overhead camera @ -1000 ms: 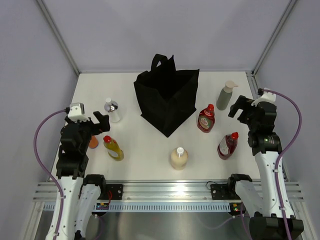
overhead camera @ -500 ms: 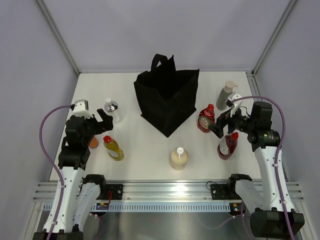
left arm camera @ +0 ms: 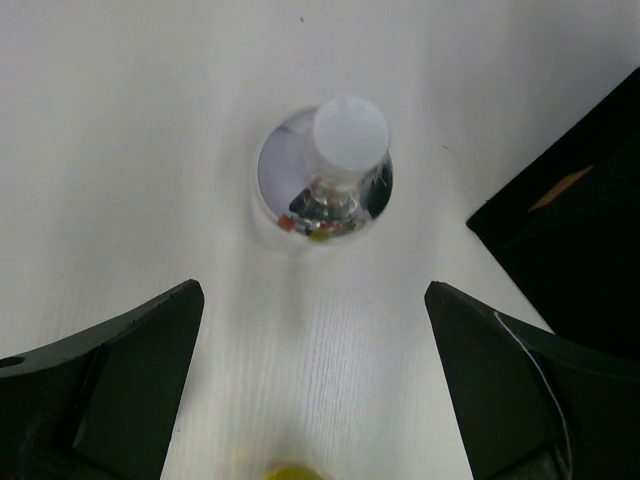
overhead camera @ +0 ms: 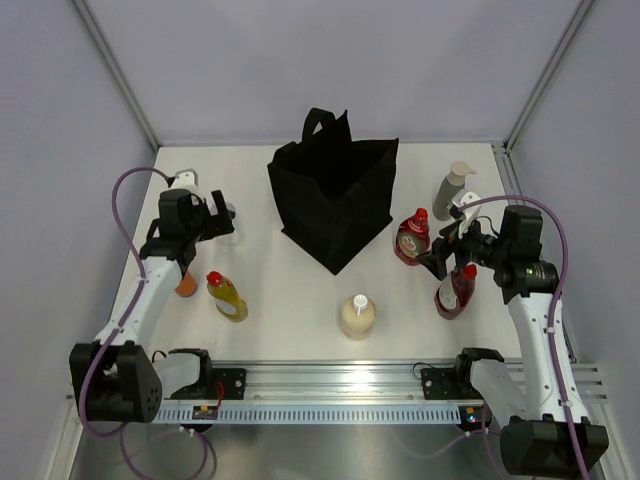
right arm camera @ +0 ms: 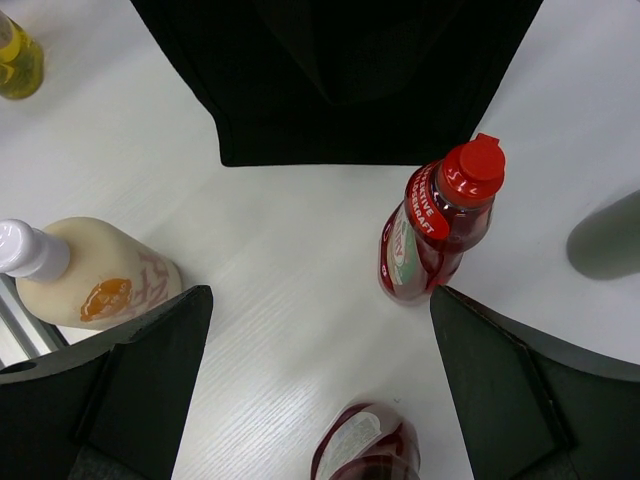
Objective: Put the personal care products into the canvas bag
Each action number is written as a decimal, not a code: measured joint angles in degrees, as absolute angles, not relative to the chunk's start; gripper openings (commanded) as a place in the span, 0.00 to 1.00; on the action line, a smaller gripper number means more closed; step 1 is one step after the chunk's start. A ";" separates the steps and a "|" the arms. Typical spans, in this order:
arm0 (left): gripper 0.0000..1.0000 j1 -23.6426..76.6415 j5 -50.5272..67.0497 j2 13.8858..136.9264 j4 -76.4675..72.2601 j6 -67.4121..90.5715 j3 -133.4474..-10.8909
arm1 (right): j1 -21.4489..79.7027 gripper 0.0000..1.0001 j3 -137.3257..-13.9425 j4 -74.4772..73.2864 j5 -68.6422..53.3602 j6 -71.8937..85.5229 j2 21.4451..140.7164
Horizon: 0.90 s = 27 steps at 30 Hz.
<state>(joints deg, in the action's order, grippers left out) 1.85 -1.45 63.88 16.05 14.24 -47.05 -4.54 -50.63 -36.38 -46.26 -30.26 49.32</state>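
- Beneath me lies a white table (overhead camera: pixel 290 300) with a faint wood grain, evenly lit, its shadows soft.
- Plain pale grey walls (overhead camera: pixel 300 60) close it in on three sides.
- Slim metal posts (overhead camera: pixel 115 70) rise at the far corners.
- A ribbed aluminium rail (overhead camera: pixel 340 380) runs along my near edge, with brushed steel sheet (overhead camera: pixel 340 450) below it.

Bag (overhead camera: pixel 335 200) on the bench (overhead camera: pixel 290 290), centre back. Pump bottle (overhead camera: pixel 452 190) well right of it (by the edge); a lone bottle (overhead camera: pixel 357 317) before the bag.
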 measured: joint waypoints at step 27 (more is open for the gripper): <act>0.87 2.26 -1.74 86.91 -4.97 6.96 -47.00 | -4.54 0.99 -50.63 -37.63 -47.68 -31.42 48.05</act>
